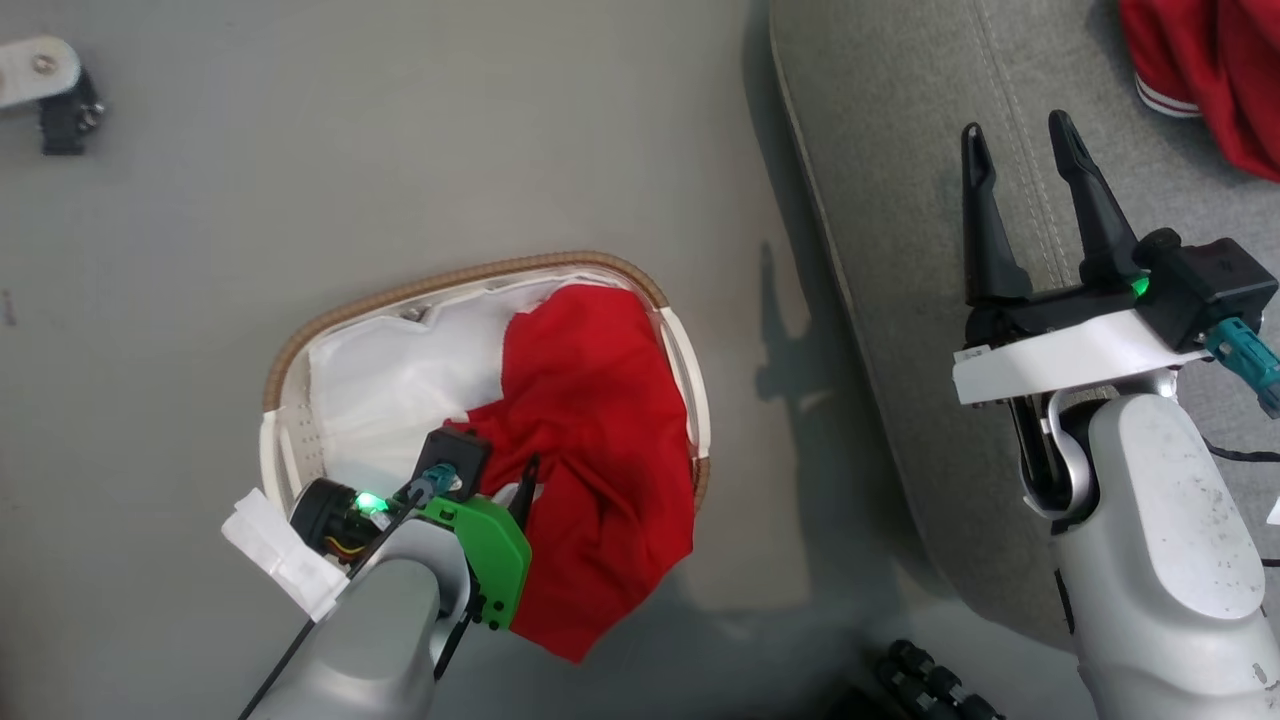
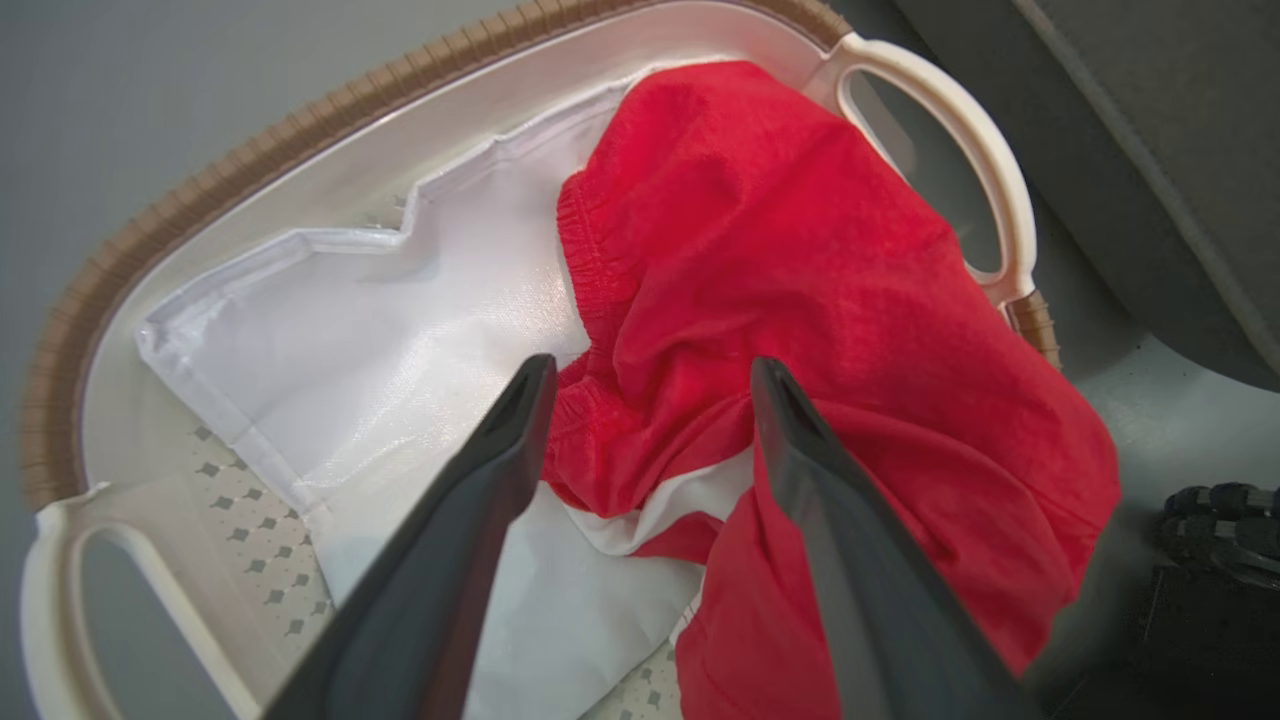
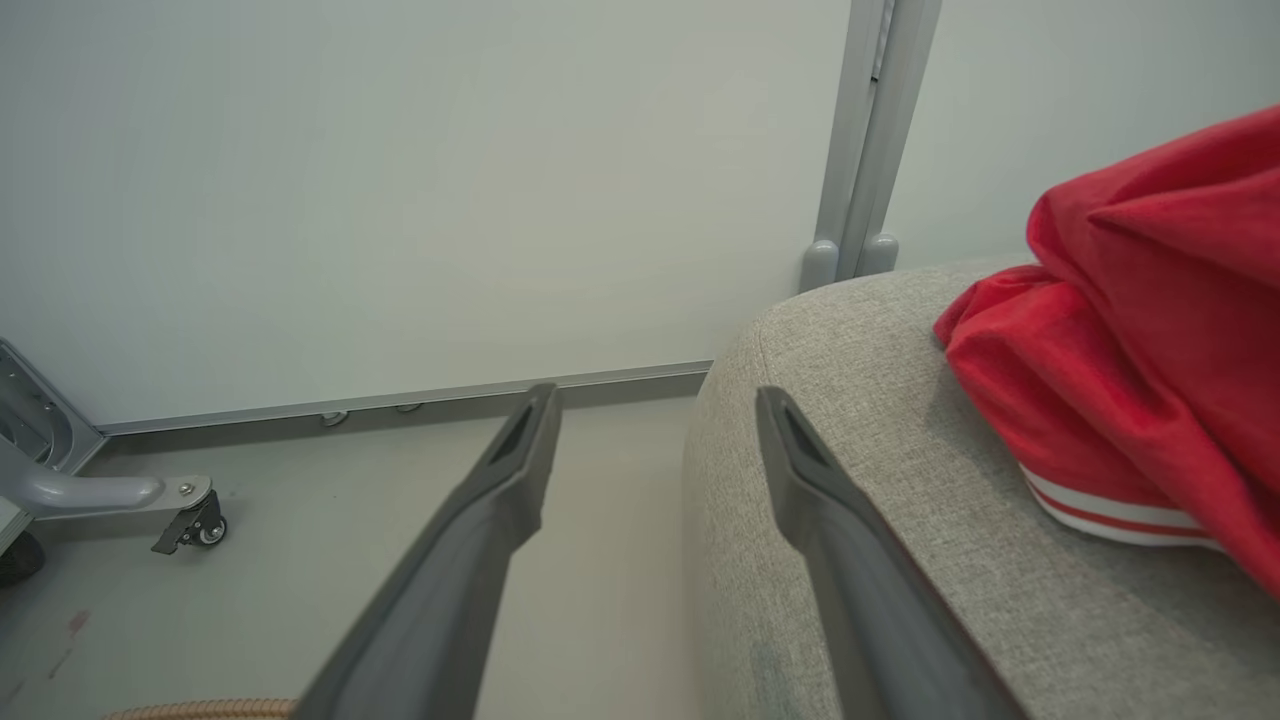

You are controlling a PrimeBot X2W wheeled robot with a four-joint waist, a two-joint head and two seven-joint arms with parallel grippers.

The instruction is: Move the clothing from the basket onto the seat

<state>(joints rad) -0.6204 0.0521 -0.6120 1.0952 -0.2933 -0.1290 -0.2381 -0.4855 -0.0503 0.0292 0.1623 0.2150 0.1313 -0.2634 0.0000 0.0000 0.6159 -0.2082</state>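
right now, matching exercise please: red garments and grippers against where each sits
1 red garment with striped ribbed hem
2 red garment with gathered elastic edge
3 left gripper
4 right gripper

a open, over the white oval plastic basket
b lying on the grey woven seat cushion
c open, above the seat
d draped over the basket's rim

Pairs: 1-b, 2-d, 3-a, 4-c

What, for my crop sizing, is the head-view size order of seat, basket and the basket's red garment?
1. seat, though cropped by the frame
2. basket
3. red garment, draped over the basket's rim
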